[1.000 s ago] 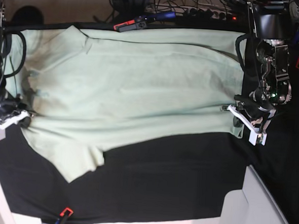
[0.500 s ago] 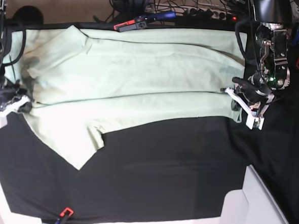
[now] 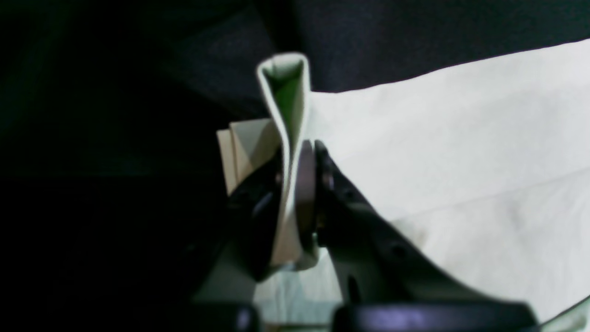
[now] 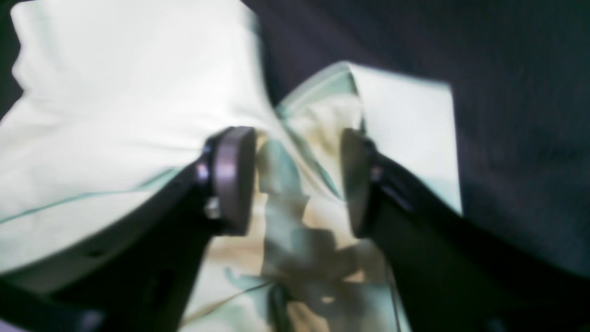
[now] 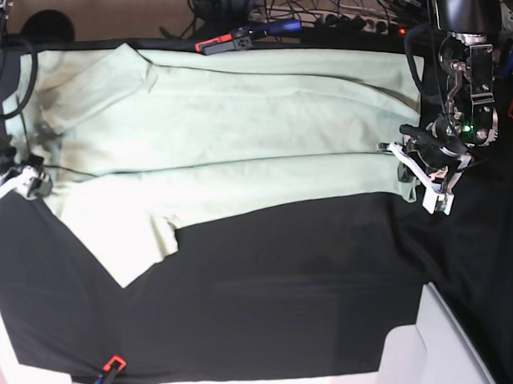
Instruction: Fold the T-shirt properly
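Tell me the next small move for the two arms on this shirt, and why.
Probably open the left gripper and lift both arms clear. It is shut on a pinched fold of the T-shirt, while the right gripper already stands open with the fabric loose between its pads. The folded edge lies flat on the black cloth, so this fold looks placed.

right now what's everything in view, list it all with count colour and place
T-shirt: one, pale mint green, spread across the far half of the table, near edge folded over
black cloth: one, black, covers the table under the shirt
clamps: two seen, red and black, one at the far table edge, one at the near edge
white panels: pale, at the near corners
cables and power strip: several, dark, on the floor behind
left end effector: shut on a fold of the shirt's edge
right end effector: open, pads apart around bunched shirt fabric
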Robot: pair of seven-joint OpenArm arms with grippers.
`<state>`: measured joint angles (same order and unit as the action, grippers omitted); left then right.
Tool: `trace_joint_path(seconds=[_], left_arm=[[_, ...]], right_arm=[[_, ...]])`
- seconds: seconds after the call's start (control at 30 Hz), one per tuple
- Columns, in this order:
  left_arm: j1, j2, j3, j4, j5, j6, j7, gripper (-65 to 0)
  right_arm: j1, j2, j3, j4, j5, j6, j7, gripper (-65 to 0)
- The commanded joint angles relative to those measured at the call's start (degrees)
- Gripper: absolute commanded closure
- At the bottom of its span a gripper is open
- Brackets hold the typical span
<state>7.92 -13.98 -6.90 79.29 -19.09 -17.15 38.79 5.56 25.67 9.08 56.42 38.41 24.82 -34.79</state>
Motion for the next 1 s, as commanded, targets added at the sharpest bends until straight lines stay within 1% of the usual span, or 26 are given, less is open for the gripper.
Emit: trace_joint_path(seconds=[0.0,0.07,0.13,0.17,0.27,0.33,0.4,0.47,0.6,0.77,0.87,0.97], left_arm=[[-0.85,-0.92,-0.44,1.46,-0.20,-0.04,0.64,-7.2],[-0.93,-0.92,-0.53,3.48,-0.12,-0.04,2.49,-19.7],[-0.85,-1.01,-0.53,5.94,-0.03,-0.04,2.67,-26.4],[-0.85,-1.01,-0.53,6.91,-0.03,-0.04,2.75,-28.0],[-1.37,-0.84,-3.26,8.05,-0.03,-0.04,3.63,-27.9],[-3.04,-0.75,-4.23,7.88,0.06,-0.04,4.60,-27.9],[-3.57,-0.66,-4.84,7.88,0.06,-0.04,5.04,-27.9],[-3.66,-0.66,-4.93,8.14,0.06,-0.04,5.04,-27.9],[-3.40,-0.66,-4.93,8.05,0.06,-0.04,5.04,-27.9],[-3.31,-0.84,-4.93,7.88,0.06,-0.04,4.95,-27.9],[-3.31,-0.92,-4.93,7.88,0.06,-0.04,4.95,-27.9],[-3.31,-1.01,-4.93,7.88,0.06,-0.04,4.95,-27.9]], right_arm=[[1.07,1.45,1.34,3.22,0.66,0.19,-0.07,-34.7],[1.07,1.45,2.74,6.92,0.66,0.10,-2.97,-35.7],[1.51,1.45,3.45,8.76,0.66,0.10,-4.91,-35.7],[2.48,1.45,3.53,9.03,0.66,0.10,-5.35,-35.7],[5.82,1.45,3.27,5.60,-0.92,0.10,-5.26,-36.4],[9.95,1.27,3.01,0.59,-4.61,0.10,-5.17,-40.5],[13.82,0.22,0.72,-5.21,-8.66,0.19,-4.47,-43.2],[17.16,-0.31,-1.57,-9.96,-12.35,0.28,-1.92,-44.0],[22.70,-2.15,-5.08,-20.51,-16.83,0.28,3.18,-44.1],[28.42,-3.82,-7.63,-32.29,-20.35,0.28,8.46,-44.1],[29.03,-4.53,-8.95,-34.14,-20.88,0.28,11.18,-44.1],[29.03,-4.62,-9.57,-34.31,-20.88,0.10,11.71,-44.1]])
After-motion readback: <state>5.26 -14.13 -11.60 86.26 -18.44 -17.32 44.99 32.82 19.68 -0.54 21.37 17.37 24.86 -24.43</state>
